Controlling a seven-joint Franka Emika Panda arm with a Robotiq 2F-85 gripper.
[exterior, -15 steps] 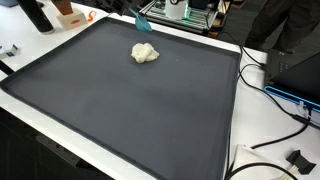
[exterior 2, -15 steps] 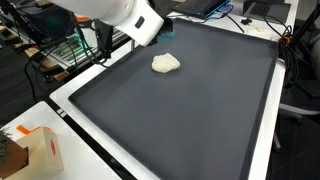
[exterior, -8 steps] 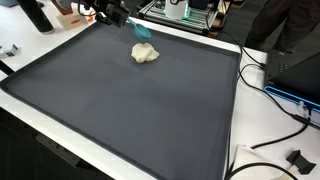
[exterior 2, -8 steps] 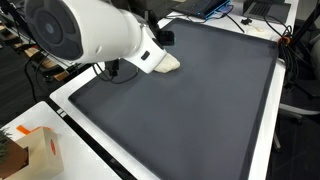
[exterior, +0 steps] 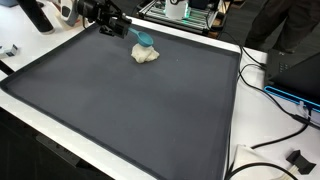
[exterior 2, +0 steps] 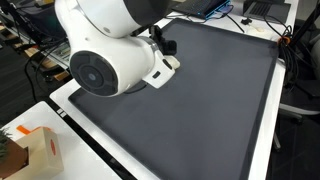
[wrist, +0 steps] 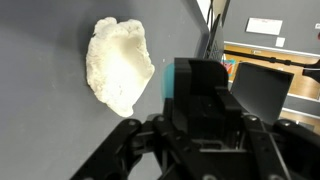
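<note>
A white crumpled lump (exterior: 146,53) lies on the far part of a large black mat (exterior: 130,110). My gripper (exterior: 135,32) hovers just above and beside it, jaws together on a small teal object (exterior: 144,38) that sticks out at the tips. In the wrist view the lump (wrist: 120,65) sits on the mat to the upper left of my gripper (wrist: 200,65), with a strip of the teal object (wrist: 168,78) along the fingers' left side. In an exterior view the white arm (exterior 2: 110,60) partly hides the lump, and black gripper parts (exterior 2: 164,45) show.
The mat (exterior 2: 220,100) rests on a white table (exterior: 232,140). An orange and white box (exterior 2: 35,150) stands by one corner. Cables and a dark device (exterior: 295,75) lie at one side, and a black bottle (exterior: 38,15) and racks (exterior: 185,12) stand behind.
The gripper has come down to the lump, carrying the teal object. In the other exterior view the arm has come down and now partly covers the lump.
</note>
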